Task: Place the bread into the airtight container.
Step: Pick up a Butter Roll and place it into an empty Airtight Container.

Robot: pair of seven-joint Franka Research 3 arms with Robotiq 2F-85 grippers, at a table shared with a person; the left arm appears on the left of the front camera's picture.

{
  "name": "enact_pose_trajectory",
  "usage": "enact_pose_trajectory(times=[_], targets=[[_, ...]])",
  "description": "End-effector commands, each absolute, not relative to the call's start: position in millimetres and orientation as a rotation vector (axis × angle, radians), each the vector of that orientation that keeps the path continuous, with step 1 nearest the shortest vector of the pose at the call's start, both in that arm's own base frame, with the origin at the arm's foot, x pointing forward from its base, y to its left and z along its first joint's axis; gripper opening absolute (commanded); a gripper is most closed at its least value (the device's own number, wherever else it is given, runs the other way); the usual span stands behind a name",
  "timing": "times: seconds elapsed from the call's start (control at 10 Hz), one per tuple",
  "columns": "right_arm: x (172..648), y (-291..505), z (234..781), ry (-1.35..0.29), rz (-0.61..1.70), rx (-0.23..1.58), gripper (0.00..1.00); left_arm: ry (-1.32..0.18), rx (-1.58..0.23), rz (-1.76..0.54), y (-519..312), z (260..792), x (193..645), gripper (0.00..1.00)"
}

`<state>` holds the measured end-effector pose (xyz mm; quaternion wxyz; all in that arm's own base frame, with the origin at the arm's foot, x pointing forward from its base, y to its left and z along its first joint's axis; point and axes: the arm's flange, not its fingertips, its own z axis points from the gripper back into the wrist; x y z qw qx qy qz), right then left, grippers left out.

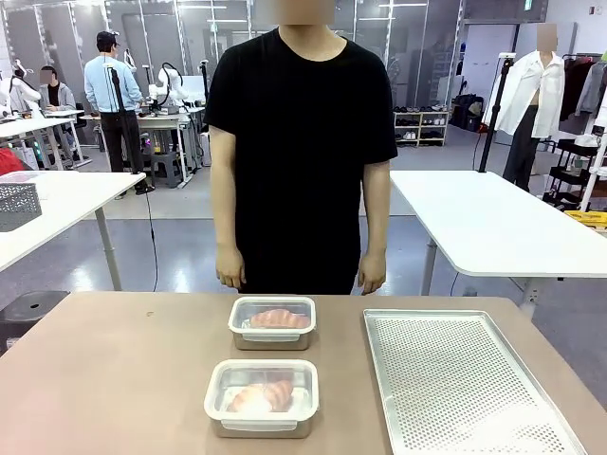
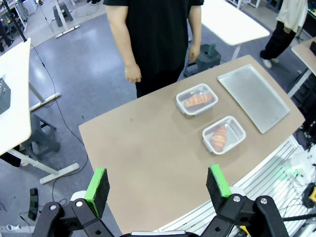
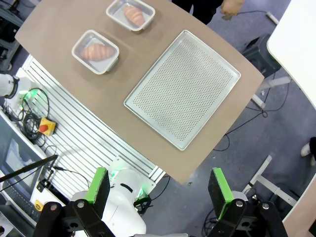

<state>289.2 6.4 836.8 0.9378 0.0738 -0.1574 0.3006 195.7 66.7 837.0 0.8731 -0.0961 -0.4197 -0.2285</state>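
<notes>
Two clear airtight containers stand on the brown table, each with a lid on and a golden bread inside. The far container (image 1: 272,322) (image 2: 197,98) (image 3: 131,14) holds one bread (image 1: 278,318). The near container (image 1: 262,396) (image 2: 223,134) (image 3: 95,51) holds another bread (image 1: 260,395). My left gripper (image 2: 158,186) hangs open high above the table's near left corner, nothing between its green pads. My right gripper (image 3: 159,187) is open too, high above the table's right front, off its edge.
A perforated metal tray (image 1: 455,379) (image 2: 252,96) (image 3: 182,89) lies right of the containers. A person in a black shirt (image 1: 299,142) stands at the far edge, hands down at the sides. White tables stand behind on both sides.
</notes>
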Motion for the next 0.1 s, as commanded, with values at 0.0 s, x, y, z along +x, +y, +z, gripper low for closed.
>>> enact_pose_trajectory(times=[0.0], targets=[[286.3,4.5,832.0,-0.32,0.626,0.147,1.0,-0.878,-0.198,-0.479,65.9,838.8,195.7,1.0]])
